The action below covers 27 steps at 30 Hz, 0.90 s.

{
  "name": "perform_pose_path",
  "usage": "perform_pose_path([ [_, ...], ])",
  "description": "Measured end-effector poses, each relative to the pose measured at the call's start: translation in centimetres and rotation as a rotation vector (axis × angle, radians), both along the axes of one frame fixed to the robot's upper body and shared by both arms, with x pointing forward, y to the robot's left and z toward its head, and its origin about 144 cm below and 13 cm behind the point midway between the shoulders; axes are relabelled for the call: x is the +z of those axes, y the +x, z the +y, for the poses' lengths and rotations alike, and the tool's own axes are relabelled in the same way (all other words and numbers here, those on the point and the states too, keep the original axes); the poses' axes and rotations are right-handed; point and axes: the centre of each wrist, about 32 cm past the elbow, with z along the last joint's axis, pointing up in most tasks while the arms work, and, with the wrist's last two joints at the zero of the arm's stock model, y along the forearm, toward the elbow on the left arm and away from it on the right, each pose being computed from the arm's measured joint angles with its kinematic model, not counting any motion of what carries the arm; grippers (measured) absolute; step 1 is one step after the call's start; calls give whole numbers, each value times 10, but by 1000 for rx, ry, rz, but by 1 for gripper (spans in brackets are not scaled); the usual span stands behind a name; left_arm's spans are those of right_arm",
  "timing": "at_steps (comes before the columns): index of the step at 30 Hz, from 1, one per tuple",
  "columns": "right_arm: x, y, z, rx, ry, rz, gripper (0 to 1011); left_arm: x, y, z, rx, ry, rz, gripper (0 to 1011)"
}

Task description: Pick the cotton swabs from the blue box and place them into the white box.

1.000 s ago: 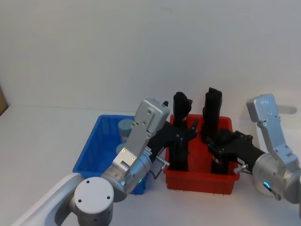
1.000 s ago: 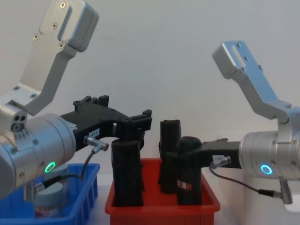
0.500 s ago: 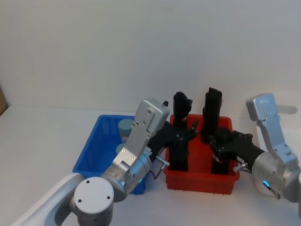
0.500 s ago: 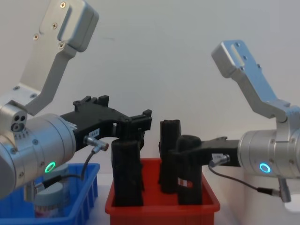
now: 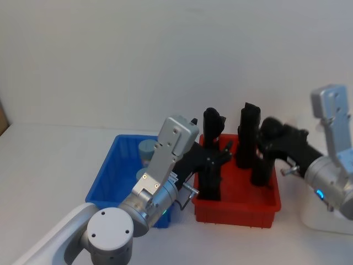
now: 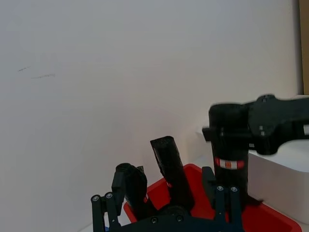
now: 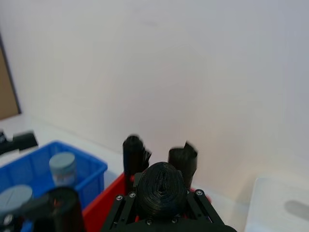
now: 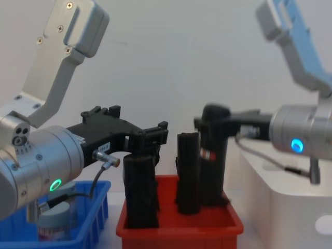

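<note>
The blue box sits at the left with pale cotton swabs tubs standing in it; the right wrist view shows two tubs in the blue box. The white box stands at the far right. My left gripper hangs open over a black roll in the red bin. My right gripper is shut on another black roll, held raised above the bin floor, close to the white box.
The red bin lies between the blue and white boxes and holds tall black rolls. The left arm's silver link rises over the blue box's right side. A plain wall stands behind.
My right gripper has lifted its black roll up from the red bin and carried it back and toward the white box. The left arm has stayed still.
</note>
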Motion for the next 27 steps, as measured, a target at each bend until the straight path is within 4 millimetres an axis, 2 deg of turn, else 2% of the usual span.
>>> perform_pose_path([
  [14, 35, 1, -28, -145, 140, -184, 343, 0, 0, 0, 0, 0, 0, 1004],
  [27, 39, -6, -60, -308, 152, -225, 344, 0, 0, 0, 0, 0, 0, 1004],
])
